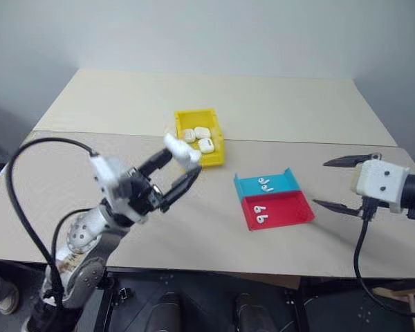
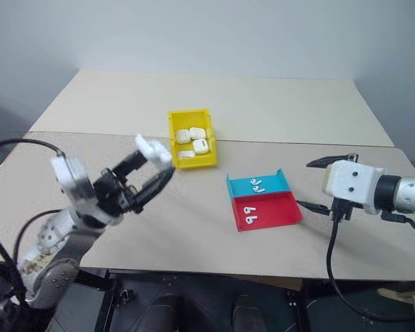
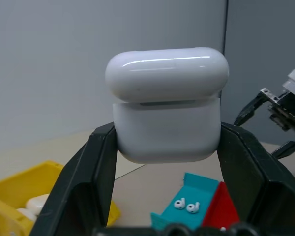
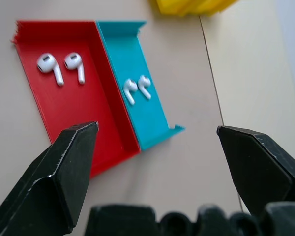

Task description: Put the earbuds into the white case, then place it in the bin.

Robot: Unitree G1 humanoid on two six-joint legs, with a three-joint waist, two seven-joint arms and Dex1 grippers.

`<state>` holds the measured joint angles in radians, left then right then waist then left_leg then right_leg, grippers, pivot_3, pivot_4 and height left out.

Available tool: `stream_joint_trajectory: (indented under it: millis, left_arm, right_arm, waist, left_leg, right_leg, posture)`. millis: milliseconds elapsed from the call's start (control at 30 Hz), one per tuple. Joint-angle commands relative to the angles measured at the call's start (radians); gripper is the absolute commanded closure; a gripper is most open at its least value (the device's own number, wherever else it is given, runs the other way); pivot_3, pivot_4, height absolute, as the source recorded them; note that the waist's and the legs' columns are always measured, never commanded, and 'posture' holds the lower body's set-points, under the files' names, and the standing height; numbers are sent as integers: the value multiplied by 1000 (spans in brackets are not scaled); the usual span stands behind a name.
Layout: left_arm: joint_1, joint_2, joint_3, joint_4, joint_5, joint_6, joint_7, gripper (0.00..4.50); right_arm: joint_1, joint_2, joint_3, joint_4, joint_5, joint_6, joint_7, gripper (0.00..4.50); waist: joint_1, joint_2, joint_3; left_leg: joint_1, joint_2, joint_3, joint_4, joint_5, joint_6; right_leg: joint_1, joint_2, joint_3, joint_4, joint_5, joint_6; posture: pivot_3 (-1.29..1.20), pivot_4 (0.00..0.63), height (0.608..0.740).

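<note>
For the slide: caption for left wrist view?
Left fingers grip the white case, lid ajar, above the earbud trays.

Glossy white case held aloft, lid ajar, earbuds paired in red and blue trays, yellow bin far behind holding more cases.

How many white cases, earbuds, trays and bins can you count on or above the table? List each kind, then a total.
White cases: 5, one in the left gripper at, four in the bin at
Earbuds: 4, two at, two at
Trays: 2, red and blue
Yellow bin: 1
Total: 12
</note>
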<state>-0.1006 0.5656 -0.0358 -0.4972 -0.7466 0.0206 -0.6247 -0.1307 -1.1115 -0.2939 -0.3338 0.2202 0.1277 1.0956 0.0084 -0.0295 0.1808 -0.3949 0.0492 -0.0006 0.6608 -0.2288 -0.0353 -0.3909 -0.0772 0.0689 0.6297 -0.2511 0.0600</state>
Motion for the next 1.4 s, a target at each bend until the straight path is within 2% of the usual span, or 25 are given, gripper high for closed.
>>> stream_joint_trajectory:
  millis: [33,200,300,400,500,600,700,733,833,1000,1400]
  left_arm:
    - [-12,-67,23,82,-5,-108,-166,1736]
    - [-39,-105,21,242,1,-193,-428,1736]
    - [-46,-125,11,313,13,-229,-546,1736]
    - [-49,-152,11,373,23,-265,-638,1736]
    - [-54,-181,14,414,37,-298,-696,1736]
    - [-55,-203,15,418,59,-317,-709,1736]
    - [-50,-216,16,408,75,-335,-718,1736]
    - [-46,-217,16,405,77,-340,-724,1736]
    - [-24,-212,18,395,90,-347,-733,1736]
    - [0,-204,26,400,101,-366,-749,1736]
    - [17,-206,20,381,120,-382,-741,1736]
  right_arm:
    - [4,-3,-43,-89,47,39,-4,0]
    - [-45,-103,36,-192,146,267,61,0]
    - [-163,-143,137,-209,189,357,92,0]
    - [-312,-157,281,-186,165,419,146,0]
    - [-429,-128,422,-141,88,392,203,0]
    - [-523,-82,554,-83,-3,381,249,561]
    - [-574,-29,663,-27,-130,338,256,1595]
    - [-584,-18,686,-15,-165,315,260,1595]
    - [-617,30,725,12,-210,270,290,1595]
    - [-662,96,784,63,-281,200,343,1595]
    - [-700,204,825,138,-339,122,436,1595]
  waist:
    - [1,0,0]
    - [-1,1,0]
    - [-12,1,0]
    - [-22,1,0]
    - [-24,1,0]
    - [-25,1,0]
    - [-24,1,0]
    - [-23,1,0]
    - [-23,1,0]
    - [-24,1,0]
    - [-24,1,0]
  left_leg:
    - [0,0,0,0,0,0]
    - [0,0,0,1,0,0]
    - [0,0,0,1,0,1]
    - [0,0,0,1,0,1]
    - [-1,0,-1,1,-1,1]
    - [-3,0,-1,1,-1,1]
    - [-5,1,-1,1,-1,1]
    - [-6,0,-1,1,-1,1]
    - [-11,0,-1,2,0,1]
    - [-11,1,0,2,0,1]
    - [-9,1,-1,2,0,1]
  right_leg:
    - [0,0,0,0,0,0]
    - [0,0,0,0,0,1]
    - [0,0,0,0,0,0]
    - [0,0,0,0,0,0]
    - [-1,0,0,0,0,1]
    - [-3,0,0,0,0,1]
    - [-7,0,0,2,0,1]
    - [-8,0,0,2,0,1]
    - [-14,0,0,5,1,1]
    - [-14,0,0,5,1,1]
    - [-14,0,0,9,0,0]
  posture:
    - [0,150,740]
    - [0,150,740]
    - [0,150,740]
    - [0,150,740]
    - [0,150,740]
    - [0,150,740]
    - [0,150,740]
    - [0,150,740]
    - [0,150,740]
    - [0,150,740]
    - [0,150,740]
